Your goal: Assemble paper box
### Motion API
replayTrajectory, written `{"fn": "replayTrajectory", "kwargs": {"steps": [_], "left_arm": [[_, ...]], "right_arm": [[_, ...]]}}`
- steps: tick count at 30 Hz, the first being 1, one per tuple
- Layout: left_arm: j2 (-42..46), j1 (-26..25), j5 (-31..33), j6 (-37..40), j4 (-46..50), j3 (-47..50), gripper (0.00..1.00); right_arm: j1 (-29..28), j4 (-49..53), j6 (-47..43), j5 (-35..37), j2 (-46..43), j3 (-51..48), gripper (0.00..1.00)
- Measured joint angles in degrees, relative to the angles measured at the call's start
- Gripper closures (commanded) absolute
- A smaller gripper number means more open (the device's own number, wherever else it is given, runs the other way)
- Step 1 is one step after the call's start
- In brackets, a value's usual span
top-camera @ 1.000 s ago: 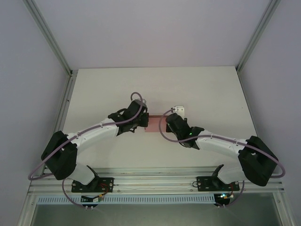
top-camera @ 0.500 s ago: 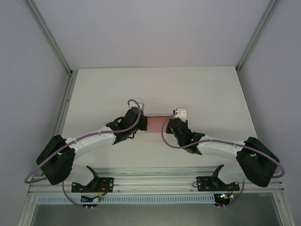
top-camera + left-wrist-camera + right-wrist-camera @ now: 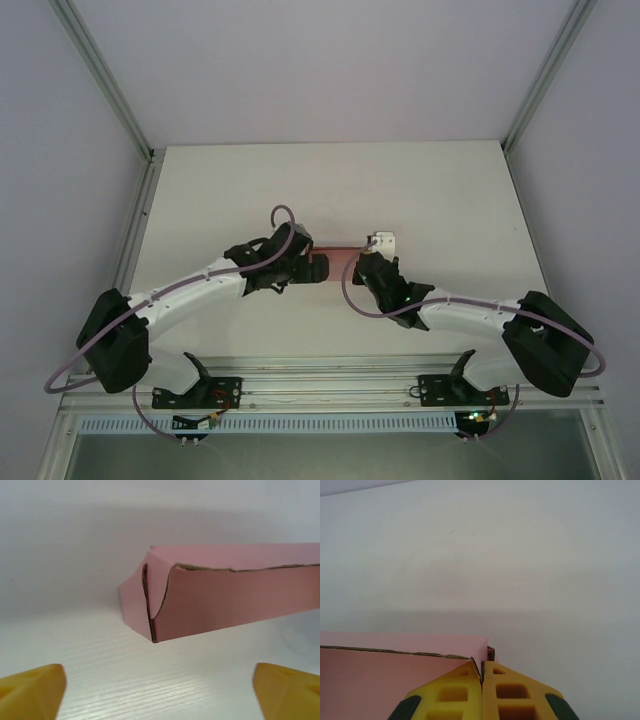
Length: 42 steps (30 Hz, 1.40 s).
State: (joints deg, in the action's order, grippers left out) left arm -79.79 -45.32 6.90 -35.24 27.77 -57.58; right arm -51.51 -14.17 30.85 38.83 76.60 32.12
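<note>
The pink paper box point(image 3: 335, 262) lies folded up as a long closed box between the two grippers at mid-table. My left gripper point(image 3: 300, 262) is open just off its left end. In the left wrist view the box's end point(image 3: 235, 600) with a curved tab stands clear of the yellow fingers point(image 3: 35, 690), and the gripper point(image 3: 160, 692) holds nothing. My right gripper point(image 3: 366, 266) is at the right end. In the right wrist view it point(image 3: 482, 677) is shut on the thin end edge of the box point(image 3: 385, 675).
The white table point(image 3: 420, 190) has bare room beyond the box and to both sides. Metal frame posts point(image 3: 140, 150) stand at the back corners, and an aluminium rail point(image 3: 330, 380) with the arm bases runs along the near edge.
My left gripper has opened and let go of the box's left end. The left wrist has shifted slightly toward the bases. The right gripper stays shut.
</note>
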Motion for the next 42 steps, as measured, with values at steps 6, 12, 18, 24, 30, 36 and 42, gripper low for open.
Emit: {"fn": "replayTrajectory", "kwargs": {"steps": [6,12,18,24,30,36,42], "left_arm": [[0.2,5.2,-5.9,-7.7,-0.5,-0.8,0.0],[-1.3,10.4,-13.5,-15.8,-11.7,2.8,0.0],[-1.3,11.3,-14.8,-19.7,-16.1,5.3,0.0],[-3.8,11.4,-13.7,-20.9,-18.5,6.4,0.06],[-5.6,11.5,-14.8,-22.2,-23.5,8.0,0.23],[-4.6,11.5,-15.3,-23.5,-28.9,11.1,0.37],[-4.1,11.3,-15.2,-24.0,-34.7,14.3,0.47]], "right_arm": [[-0.3,0.2,-0.2,0.4,0.2,0.2,1.0],[-0.3,0.1,-0.2,1.1,1.0,0.7,1.0],[-0.4,0.3,-0.2,1.5,1.5,1.0,1.0],[-0.8,0.2,-0.2,2.3,1.7,1.0,1.0],[-1.2,0.2,-0.2,2.6,1.7,1.0,1.0],[-1.6,0.7,0.0,2.2,1.5,1.2,0.97],[-1.7,10.5,1.4,-3.0,-1.7,4.2,0.77]]}}
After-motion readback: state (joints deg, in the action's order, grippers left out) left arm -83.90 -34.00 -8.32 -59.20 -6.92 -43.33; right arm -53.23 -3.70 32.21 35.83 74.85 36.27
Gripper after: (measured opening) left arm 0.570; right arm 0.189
